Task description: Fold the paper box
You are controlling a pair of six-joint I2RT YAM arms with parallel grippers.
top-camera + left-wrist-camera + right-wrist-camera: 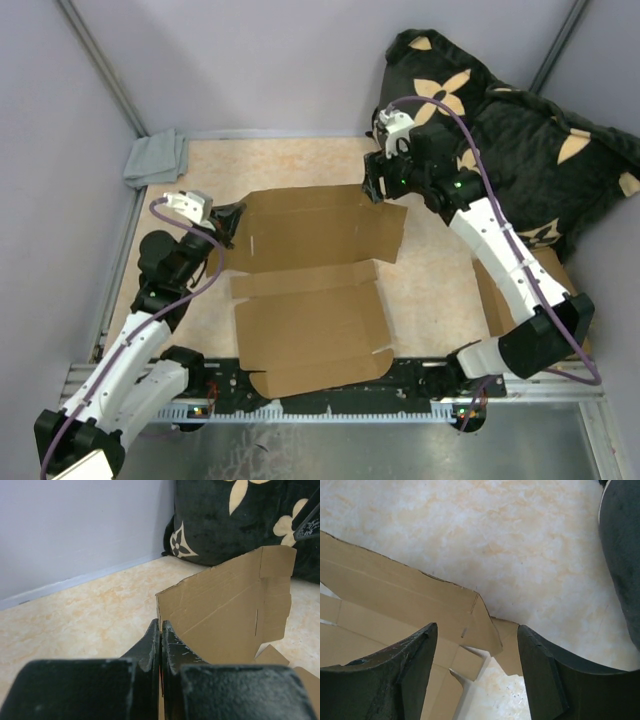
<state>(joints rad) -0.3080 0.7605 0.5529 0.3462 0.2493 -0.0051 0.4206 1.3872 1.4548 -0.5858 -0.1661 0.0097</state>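
Cardboard first: the paper box [315, 290] lies opened out in the middle of the tabletop [440, 270], a plain brown die-cut sheet with flaps and slits. Its near panels lie flat, reaching almost to my bases. Its far panel is lifted off the surface along the left side.

My left hand [228, 222] is at that panel's left edge. In the left wrist view it [160, 625] is pinched narrow on the cardboard [225, 615], the sheet's edge caught between the two fingers and the panel rising tilted beyond them.

My right hand [375, 185] hangs over the far right corner of the box, fingers spread wide. In its own view it [476, 627] straddles that corner [385, 605]: one finger is over the cardboard, the other over a small flap and bare tabletop. Whether either finger touches the sheet I cannot tell.

Farther out, a black pillow [520, 130] with tan flower shapes leans in the far right corner against the wall [300, 60], just behind my right hand. A folded grey cloth [155, 158] sits in the far left corner, well apart from the box. A stack of flat cardboard pieces [490, 300] lies at the right edge, partly under my right arm.
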